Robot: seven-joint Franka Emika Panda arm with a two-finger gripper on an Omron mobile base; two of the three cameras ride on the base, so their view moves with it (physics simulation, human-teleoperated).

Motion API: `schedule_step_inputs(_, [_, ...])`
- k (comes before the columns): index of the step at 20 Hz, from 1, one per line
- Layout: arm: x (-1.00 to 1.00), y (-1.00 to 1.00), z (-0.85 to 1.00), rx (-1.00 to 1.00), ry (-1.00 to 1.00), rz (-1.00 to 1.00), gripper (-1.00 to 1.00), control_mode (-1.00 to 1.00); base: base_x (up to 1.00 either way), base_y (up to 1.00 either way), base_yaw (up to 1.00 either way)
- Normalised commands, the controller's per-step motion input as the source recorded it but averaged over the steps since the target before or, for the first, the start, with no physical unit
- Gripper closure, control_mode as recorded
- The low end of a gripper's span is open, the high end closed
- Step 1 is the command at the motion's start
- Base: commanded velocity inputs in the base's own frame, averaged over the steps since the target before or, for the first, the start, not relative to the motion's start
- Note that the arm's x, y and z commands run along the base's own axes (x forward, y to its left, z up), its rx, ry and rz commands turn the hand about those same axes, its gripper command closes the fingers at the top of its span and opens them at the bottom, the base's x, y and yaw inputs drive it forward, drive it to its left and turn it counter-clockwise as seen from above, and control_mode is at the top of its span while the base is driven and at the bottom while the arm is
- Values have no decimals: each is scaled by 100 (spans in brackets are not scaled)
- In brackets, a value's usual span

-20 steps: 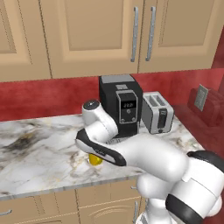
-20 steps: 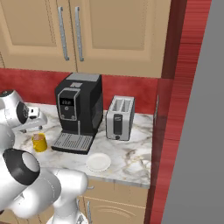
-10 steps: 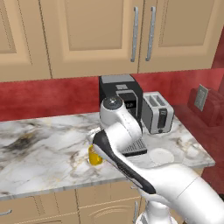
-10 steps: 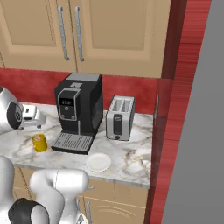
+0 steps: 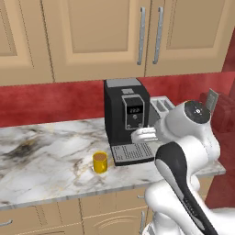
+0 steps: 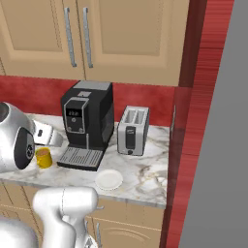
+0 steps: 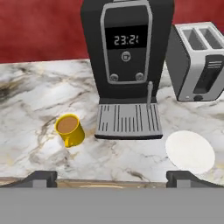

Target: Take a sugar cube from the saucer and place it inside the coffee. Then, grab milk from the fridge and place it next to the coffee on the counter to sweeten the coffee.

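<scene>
From your left base view, the mug (image 5: 100, 161) stands on the counter (image 5: 41, 160) near its front edge, just left of the coffee machine (image 5: 127, 119).

In the right base view, the saucer (image 6: 109, 179) lies bare near the counter's front edge, in front of the machine's drip tray; a toaster (image 6: 133, 130) stands to the right.

In the hand view, your gripper (image 7: 111, 178) stands wide apart, holding nothing, its fingertips (image 7: 41, 177) low before the counter.
</scene>
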Motion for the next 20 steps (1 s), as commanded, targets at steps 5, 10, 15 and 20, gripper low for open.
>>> schedule_step_inputs(5, [-23,-40,61,13,-18,-1,-100,-100,0,0,0])
schedule_step_inputs(10, [-2,-1,0,0,0,0,-100,-100,0,0,0])
schedule_step_inputs(15, [-17,0,0,0,0,1,-100,100,-36,8,8])
schedule_step_inputs(20, [0,0,0,0,0,0,-100,100,-70,3,17])
